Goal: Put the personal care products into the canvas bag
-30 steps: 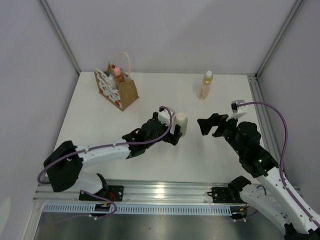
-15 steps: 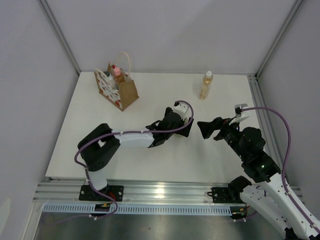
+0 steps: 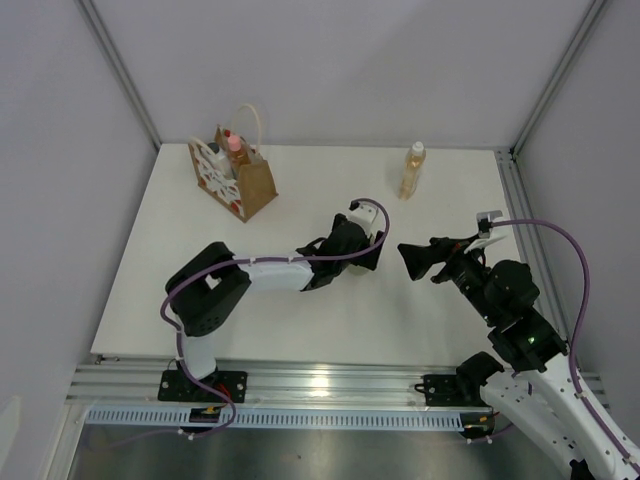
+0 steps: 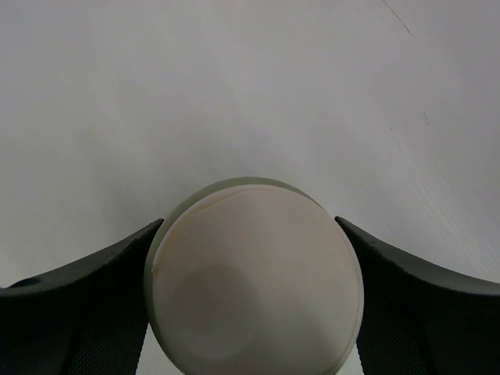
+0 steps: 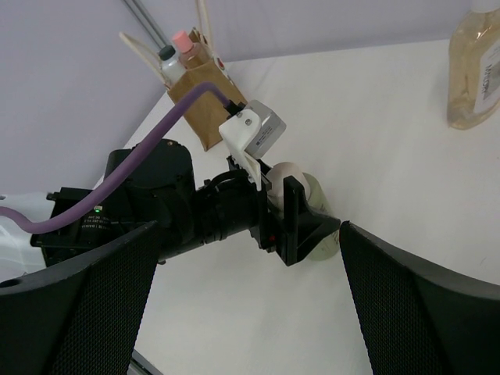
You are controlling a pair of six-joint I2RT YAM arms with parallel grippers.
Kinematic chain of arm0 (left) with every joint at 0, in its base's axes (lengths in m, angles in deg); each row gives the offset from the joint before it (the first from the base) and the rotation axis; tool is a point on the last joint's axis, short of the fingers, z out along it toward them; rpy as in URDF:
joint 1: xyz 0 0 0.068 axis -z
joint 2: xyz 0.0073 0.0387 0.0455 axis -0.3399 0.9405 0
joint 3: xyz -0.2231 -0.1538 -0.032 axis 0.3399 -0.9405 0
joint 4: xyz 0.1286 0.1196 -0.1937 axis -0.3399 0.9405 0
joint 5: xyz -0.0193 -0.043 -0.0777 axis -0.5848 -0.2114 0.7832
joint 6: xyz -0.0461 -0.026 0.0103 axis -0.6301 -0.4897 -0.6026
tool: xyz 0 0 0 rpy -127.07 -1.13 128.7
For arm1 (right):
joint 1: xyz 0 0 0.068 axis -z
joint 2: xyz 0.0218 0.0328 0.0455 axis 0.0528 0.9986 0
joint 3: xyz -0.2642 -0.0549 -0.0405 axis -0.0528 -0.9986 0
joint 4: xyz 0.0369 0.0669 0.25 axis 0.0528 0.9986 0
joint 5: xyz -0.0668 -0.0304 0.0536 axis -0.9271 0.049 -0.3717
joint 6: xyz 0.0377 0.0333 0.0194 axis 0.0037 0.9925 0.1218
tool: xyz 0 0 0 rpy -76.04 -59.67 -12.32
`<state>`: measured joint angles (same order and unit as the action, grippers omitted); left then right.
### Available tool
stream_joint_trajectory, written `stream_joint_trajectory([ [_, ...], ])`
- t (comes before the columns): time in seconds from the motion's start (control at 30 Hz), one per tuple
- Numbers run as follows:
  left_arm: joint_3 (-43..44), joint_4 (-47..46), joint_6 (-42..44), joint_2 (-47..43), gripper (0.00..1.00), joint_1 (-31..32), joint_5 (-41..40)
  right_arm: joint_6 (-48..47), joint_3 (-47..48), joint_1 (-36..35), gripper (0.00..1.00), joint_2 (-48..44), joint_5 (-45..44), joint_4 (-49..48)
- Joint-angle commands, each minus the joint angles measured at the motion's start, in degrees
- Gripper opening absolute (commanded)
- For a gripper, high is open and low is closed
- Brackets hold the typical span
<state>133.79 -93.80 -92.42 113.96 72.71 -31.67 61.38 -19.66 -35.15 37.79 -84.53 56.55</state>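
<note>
A cream bottle (image 4: 254, 281) stands upright mid-table, seen cap-on in the left wrist view. My left gripper (image 3: 365, 250) is closing on it, one finger (image 4: 94, 312) against each side; the bottle's pale body (image 5: 316, 197) shows behind the gripper in the right wrist view. My right gripper (image 3: 410, 262) hangs open just right of it, holding nothing. The canvas bag (image 3: 245, 185) stands at the back left with a pink-capped peach bottle (image 3: 235, 145) and a black-capped white bottle (image 3: 215, 152) inside. A tall amber bottle (image 3: 411, 172) stands at the back right.
Grey walls with metal corner posts (image 3: 120, 70) enclose the white table. A metal rail (image 3: 320, 385) runs along the near edge. The bag's cream handles (image 3: 255, 125) stick up above its rim.
My left arm has stretched right and lowered its gripper over the cream bottle, and the jaws have narrowed onto it. My right gripper has drifted slightly right, still open.
</note>
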Motion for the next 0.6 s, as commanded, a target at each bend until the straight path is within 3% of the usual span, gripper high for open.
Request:
stream_joint_trajectory([
  [0.0,1.8,-1.5,-1.3,0.6,0.86,-0.3,-0.4,0.3,0.2,0.1,0.99,-0.1,0.3,-1.7],
  [0.1,2.4,-0.9,-1.0,0.3,0.47,-0.3,-1.3,0.2,0.0,0.1,0.99,-0.1,-0.2,-1.5],
  [0.13,2.5,-0.5,-1.1,0.0,0.29,-0.3,-2.1,0.2,0.0,0.1,0.99,-0.1,-0.2,-1.6],
  [0.2,3.5,1.7,-0.8,-1.2,0.17,-0.3,-4.6,0.3,-0.2,0.2,0.99,-0.1,0.0,-1.9],
  [0.23,4.1,2.7,-0.7,-1.6,0.04,-0.4,-5.3,0.5,-0.3,0.1,0.99,0.0,0.2,-2.0],
  [0.4,9.2,10.2,1.6,-5.2,0.0,-1.7,-9.1,0.8,-0.5,0.1,0.99,0.3,1.0,-2.3],
  [0.57,14.2,18.0,1.9,-9.1,0.0,-8.0,-8.4,1.2,-0.8,0.1,0.99,0.4,1.4,-2.6],
])
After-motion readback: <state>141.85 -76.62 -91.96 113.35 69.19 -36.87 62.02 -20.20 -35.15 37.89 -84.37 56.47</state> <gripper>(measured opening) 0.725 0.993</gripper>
